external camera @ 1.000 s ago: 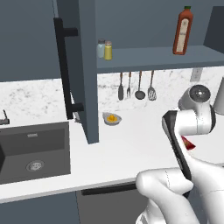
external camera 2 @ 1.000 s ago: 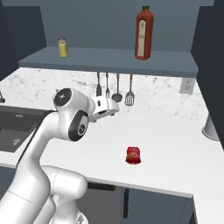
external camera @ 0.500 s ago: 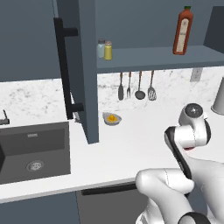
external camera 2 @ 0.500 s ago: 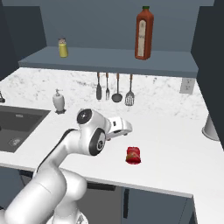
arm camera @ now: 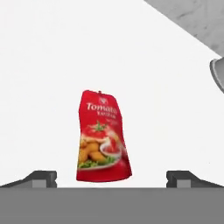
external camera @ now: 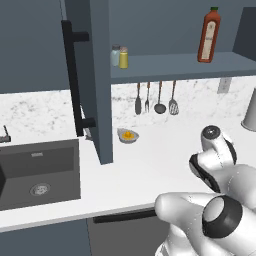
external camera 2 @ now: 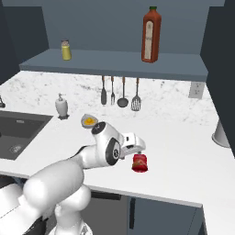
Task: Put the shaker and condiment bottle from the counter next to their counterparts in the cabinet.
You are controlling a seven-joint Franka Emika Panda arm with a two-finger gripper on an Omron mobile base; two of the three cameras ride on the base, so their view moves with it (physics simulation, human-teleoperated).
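Lying flat on the white surface, the red condiment bottle sits between released jaws hovering above; descending off-centre could nudge it aside and spoil the grasp.

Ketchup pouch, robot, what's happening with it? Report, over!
Hand open, empty, above the ketchup pouch. Pouch lies flat on the counter, not gripped. Nothing between the fingers and it.

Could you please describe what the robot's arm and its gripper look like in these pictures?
The arm is glossy white with rounded, bulbous links and dark grey joint rings. Its gripper ends in two small dark grey fingers with blocky, flat tips. No cables are visible.
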